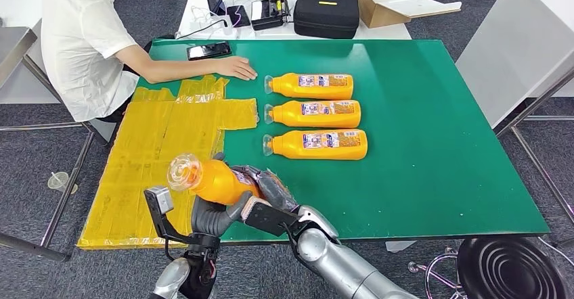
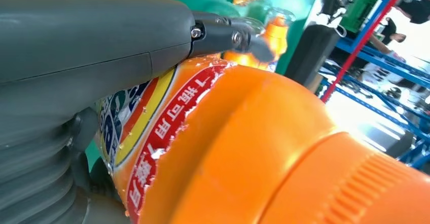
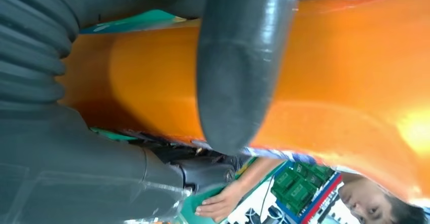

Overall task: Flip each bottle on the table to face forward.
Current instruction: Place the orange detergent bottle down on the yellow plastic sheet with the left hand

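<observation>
Three orange bottles (image 1: 317, 113) are lying in a row on the green table (image 1: 433, 164), labels up. Both hands, left (image 1: 215, 216) and right (image 1: 271, 192), are gripping a fourth orange bottle (image 1: 211, 180) above the near edge.

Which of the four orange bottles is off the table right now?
The bottle near the table's front edge, gripped by both the left robot hand and right robot hand; the other three lie in a row.
</observation>
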Available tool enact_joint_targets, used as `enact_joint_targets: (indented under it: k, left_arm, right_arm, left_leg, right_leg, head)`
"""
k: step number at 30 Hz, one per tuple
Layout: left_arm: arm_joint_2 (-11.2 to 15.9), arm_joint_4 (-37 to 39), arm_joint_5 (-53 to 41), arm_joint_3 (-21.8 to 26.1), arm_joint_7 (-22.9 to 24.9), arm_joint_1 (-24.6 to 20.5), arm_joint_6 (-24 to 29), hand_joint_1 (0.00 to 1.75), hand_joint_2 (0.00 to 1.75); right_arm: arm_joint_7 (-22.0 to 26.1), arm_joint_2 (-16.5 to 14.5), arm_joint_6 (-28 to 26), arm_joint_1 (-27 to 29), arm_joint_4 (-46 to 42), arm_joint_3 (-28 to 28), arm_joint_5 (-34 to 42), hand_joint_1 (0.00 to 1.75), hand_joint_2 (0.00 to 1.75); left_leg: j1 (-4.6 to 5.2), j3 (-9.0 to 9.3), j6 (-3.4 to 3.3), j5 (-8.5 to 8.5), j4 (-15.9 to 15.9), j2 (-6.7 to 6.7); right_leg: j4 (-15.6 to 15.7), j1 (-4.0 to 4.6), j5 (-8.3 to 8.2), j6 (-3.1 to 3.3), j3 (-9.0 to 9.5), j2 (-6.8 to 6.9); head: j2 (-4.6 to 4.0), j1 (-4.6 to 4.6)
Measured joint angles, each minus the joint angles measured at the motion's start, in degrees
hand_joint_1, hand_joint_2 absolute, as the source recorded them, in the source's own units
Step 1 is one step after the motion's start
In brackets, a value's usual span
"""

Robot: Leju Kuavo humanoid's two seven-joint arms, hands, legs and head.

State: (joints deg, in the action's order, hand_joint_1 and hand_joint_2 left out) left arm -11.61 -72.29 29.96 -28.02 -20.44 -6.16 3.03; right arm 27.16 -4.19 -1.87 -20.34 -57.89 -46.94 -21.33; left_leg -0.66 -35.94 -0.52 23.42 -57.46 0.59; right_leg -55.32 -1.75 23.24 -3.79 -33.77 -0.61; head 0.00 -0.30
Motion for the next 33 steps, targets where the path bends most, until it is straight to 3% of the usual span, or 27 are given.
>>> enact_joint_targets:
  k: [1,2,10,14,21,25,27,31,33]
  left_arm:
    - [0.0,-0.3,-0.1,0.0,-0.4,0.1,-0.2,1.75,1.75]
    - [0.0,-0.7,-0.3,0.1,-0.8,0.3,-0.4,1.75,1.75]
    - [0.0,-3.0,-2.4,0.9,-2.0,1.8,0.1,1.75,1.75]
    - [0.0,-3.6,-3.9,1.0,-3.0,2.2,1.2,1.75,1.75]
    - [0.3,-7.3,-6.6,2.7,-5.4,3.6,4.9,1.75,1.75]
    - [0.4,-9.4,-8.2,4.1,-6.1,4.4,7.4,1.75,1.75]
    - [0.5,-9.9,-12.9,4.7,-6.3,4.6,12.3,1.75,1.75]
    - [1.0,-7.9,-31.7,5.6,-6.4,3.3,28.8,1.75,1.75]
    - [1.2,-6.5,-34.8,6.1,-6.5,2.6,30.8,1.75,1.75]
  right_arm:
    - [0.1,0.0,-0.1,0.0,-0.1,0.0,0.2,0.16,1.75]
    - [0.2,0.0,-0.2,0.0,-0.3,-0.1,0.4,0.00,1.75]
    - [0.3,0.1,-2.3,1.6,-1.4,0.0,1.1,0.00,1.75]
    - [0.4,0.1,-4.4,2.2,-1.7,0.1,-0.4,0.00,0.00]
    - [0.2,1.2,-23.8,5.2,-3.1,2.8,-12.5,0.00,0.00]
    - [-0.4,1.9,-30.4,7.1,-4.8,4.9,-16.4,0.00,0.00]
    - [-0.5,2.1,-32.1,8.3,-5.6,6.4,-18.1,0.00,0.00]
    - [1.7,1.2,-33.3,11.7,-7.6,11.4,-25.7,0.00,0.00]
    - [3.0,0.0,-33.3,13.0,-8.4,14.3,-28.0,0.00,0.00]
  left_leg:
    - [0.00,0.00,0.00,0.00,0.0,0.00]
    - [0.00,0.00,0.00,0.00,0.0,0.00]
    - [0.00,-0.02,0.00,0.01,0.0,-0.01]
    - [0.00,-0.03,0.00,0.00,0.0,-0.01]
    - [0.00,-0.07,0.00,0.01,0.0,0.01]
    - [0.00,-0.08,0.00,0.01,0.0,0.03]
    - [0.00,-0.08,0.00,0.01,0.0,0.02]
    - [0.00,-0.08,0.00,0.01,0.0,0.02]
    - [0.00,-0.08,0.01,0.00,0.0,0.02]
  right_leg:
    - [0.0,0.00,0.00,0.00,-0.01,0.00]
    - [0.0,0.00,0.00,0.00,-0.01,0.00]
    - [0.0,0.00,0.01,0.00,-0.05,0.00]
    - [0.0,0.00,0.01,0.01,-0.05,0.00]
    - [0.0,0.00,0.00,0.00,-0.07,0.03]
    - [0.0,0.00,0.01,0.00,-0.08,0.05]
    - [0.0,0.00,0.01,0.01,-0.09,0.04]
    - [0.0,0.01,0.01,0.01,-0.09,0.05]
    - [0.0,0.01,0.01,0.01,-0.09,0.04]
  head:
    - [0.00,-0.01]
    - [0.00,0.00]
    - [0.00,-0.01]
    - [0.00,0.01]
    - [0.00,0.01]
    - [0.00,0.01]
    - [0.00,0.01]
    - [0.00,0.01]
    - [0.00,0.00]
